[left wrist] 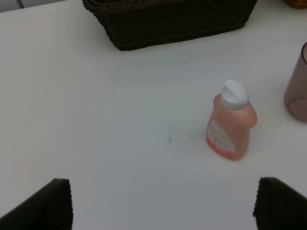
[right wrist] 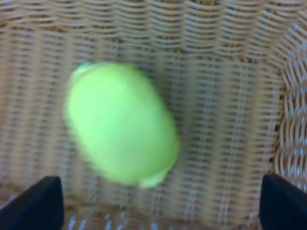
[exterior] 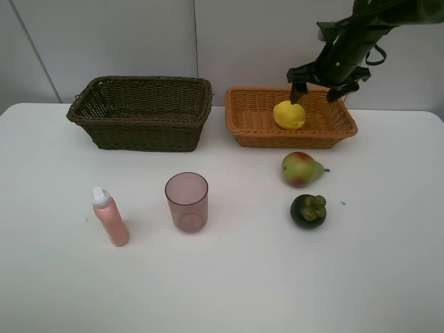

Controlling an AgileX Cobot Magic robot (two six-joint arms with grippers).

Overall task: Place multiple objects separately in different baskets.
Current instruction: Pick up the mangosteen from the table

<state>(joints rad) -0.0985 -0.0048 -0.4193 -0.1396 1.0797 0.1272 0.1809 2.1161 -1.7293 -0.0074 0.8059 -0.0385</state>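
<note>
The yellow lemon (exterior: 289,115) lies inside the shallow orange basket (exterior: 244,123); it is blurred in the right wrist view (right wrist: 121,123). My right gripper (exterior: 318,91) hovers open just above and behind it, holding nothing. The dark olive-brown basket (exterior: 142,111) stands at the back left and is empty. The pink bottle (exterior: 110,217), mauve cup (exterior: 186,202), red-green pear (exterior: 301,169) and mangosteen (exterior: 308,211) stand on the table. My left gripper (left wrist: 163,203) is open above the table near the bottle (left wrist: 230,125); its arm does not show in the high view.
The white table (exterior: 229,277) ends at a pale wall behind the baskets. The cup's edge (left wrist: 297,86) and the dark basket's wall (left wrist: 168,24) show in the left wrist view.
</note>
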